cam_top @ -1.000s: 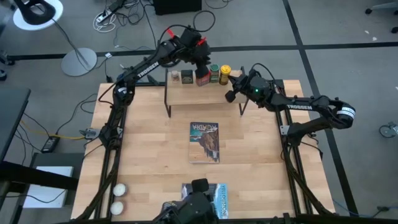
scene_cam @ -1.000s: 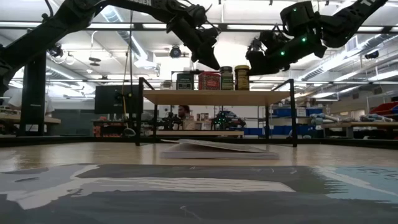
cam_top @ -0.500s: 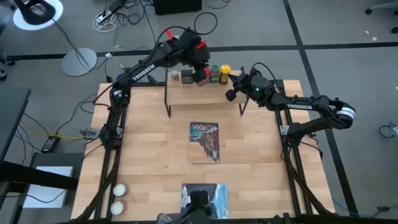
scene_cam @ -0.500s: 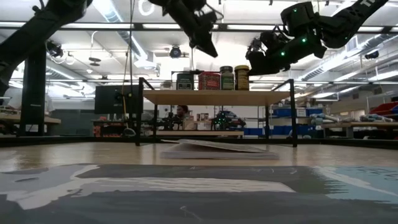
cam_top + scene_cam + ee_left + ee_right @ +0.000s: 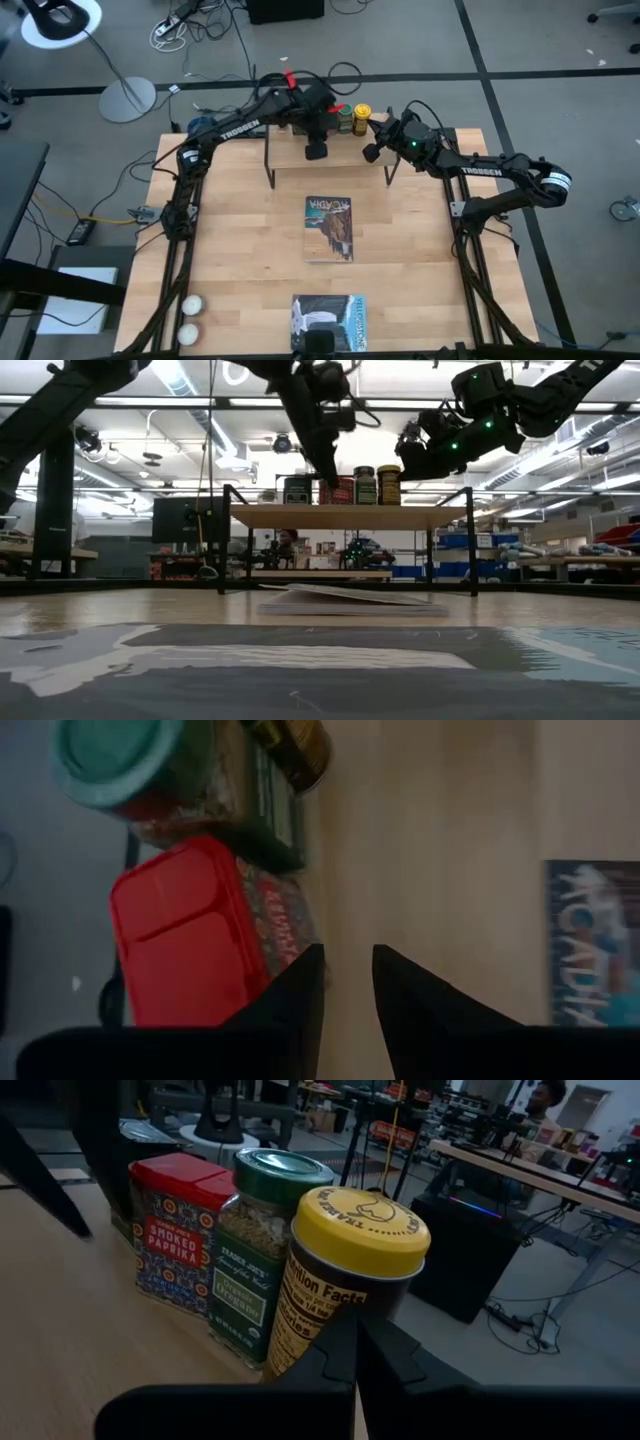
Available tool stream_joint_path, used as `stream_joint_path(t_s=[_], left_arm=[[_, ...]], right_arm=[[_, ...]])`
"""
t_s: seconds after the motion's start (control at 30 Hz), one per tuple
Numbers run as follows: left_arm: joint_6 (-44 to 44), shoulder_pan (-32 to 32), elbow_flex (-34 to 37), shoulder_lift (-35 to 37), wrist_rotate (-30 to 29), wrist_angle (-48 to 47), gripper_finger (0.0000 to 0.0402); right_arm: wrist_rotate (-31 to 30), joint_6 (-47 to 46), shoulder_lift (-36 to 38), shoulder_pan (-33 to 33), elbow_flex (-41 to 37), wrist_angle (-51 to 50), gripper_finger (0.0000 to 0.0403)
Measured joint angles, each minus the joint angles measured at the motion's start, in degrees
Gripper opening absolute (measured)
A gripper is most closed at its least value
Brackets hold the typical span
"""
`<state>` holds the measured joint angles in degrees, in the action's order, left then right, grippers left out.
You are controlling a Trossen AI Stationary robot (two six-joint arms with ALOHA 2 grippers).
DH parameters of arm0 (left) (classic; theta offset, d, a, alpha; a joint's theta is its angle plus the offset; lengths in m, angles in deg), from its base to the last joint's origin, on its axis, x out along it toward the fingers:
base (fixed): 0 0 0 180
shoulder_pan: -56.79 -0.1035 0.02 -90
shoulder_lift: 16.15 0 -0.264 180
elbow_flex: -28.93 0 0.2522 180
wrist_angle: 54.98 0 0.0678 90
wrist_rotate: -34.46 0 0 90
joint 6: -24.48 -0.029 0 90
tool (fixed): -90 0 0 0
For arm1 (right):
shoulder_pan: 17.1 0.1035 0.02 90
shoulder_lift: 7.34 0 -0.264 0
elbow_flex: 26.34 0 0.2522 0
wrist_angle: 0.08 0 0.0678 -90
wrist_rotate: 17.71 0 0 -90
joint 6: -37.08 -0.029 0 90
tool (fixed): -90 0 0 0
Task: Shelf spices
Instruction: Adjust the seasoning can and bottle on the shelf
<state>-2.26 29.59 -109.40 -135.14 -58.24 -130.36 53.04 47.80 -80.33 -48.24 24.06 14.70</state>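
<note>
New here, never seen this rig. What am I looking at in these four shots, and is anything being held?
Two dark robot arms work at a wooden table. One camera looks straight down, one sits at tabletop height, and one rides on each wrist.

At the far edge stands a low wooden shelf on black legs. Along its back sit the spices: a red paprika tin, a green-lidded jar, a yellow-lidded jar and a dark tin. A book lies mid-table, another at the near edge, and two white balls at the near left corner.

The left pincer hangs over the shelf beside the red tin, fingers slightly apart, holding nothing. The right pincer is shut and empty, just to the right of the yellow-lidded jar.
</note>
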Motion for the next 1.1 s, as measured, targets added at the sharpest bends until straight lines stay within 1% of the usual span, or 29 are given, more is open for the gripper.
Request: stream_joint_path(t_s=[0.07, 0.17, 0.6, 1.1], left_arm=[[0.19, 0.11, 1.8, -0.01, -1.06, 1.4, 0.0092], [0.46, 0.11, 2.57, -0.06, -1.6, 2.47, 0.0092], [1.47, -0.49, 2.77, 0.0, -5.31, 1.44, 0.0092], [1.65, -1.14, 2.77, 0.0, -7.79, 0.57, 0.0092]], right_arm=[[0.0, 0.0, 0.0, 0.02, 0.0, -0.01, 0.0], [0.02, 0.0, 0.0, 0.02, 0.0, -0.22, 0.0], [0.04, 0.0, 0.0, 0.02, 0.0, -0.2, 0.0], [0.12, -0.07, 0.0, 0.04, 0.0, -0.15, 0.0]])
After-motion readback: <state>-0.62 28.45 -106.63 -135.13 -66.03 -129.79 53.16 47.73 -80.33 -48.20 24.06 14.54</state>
